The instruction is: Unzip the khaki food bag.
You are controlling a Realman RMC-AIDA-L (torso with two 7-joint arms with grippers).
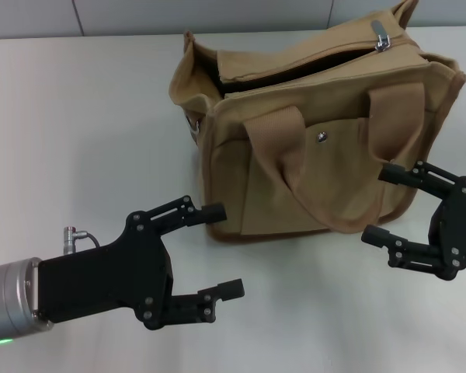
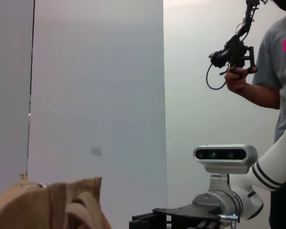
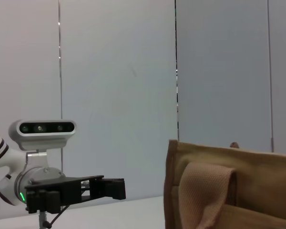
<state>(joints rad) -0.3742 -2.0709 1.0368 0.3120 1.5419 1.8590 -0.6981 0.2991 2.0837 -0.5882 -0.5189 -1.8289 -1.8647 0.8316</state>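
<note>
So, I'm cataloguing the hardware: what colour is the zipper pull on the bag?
Silver metal; the zipper pull on the khaki food bag shows best in the head view.

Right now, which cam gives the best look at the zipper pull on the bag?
Head view. The silver zipper pull sits in plain sight at the far right end of the bag's gaping top. The left wrist view shows only a small metal glint at the bag's top edge; the right wrist view shows a side panel and handle, no clear pull.

The khaki food bag (image 1: 311, 148) is being supported upright by the white table (image 1: 78, 132), toward its far edge.
</note>
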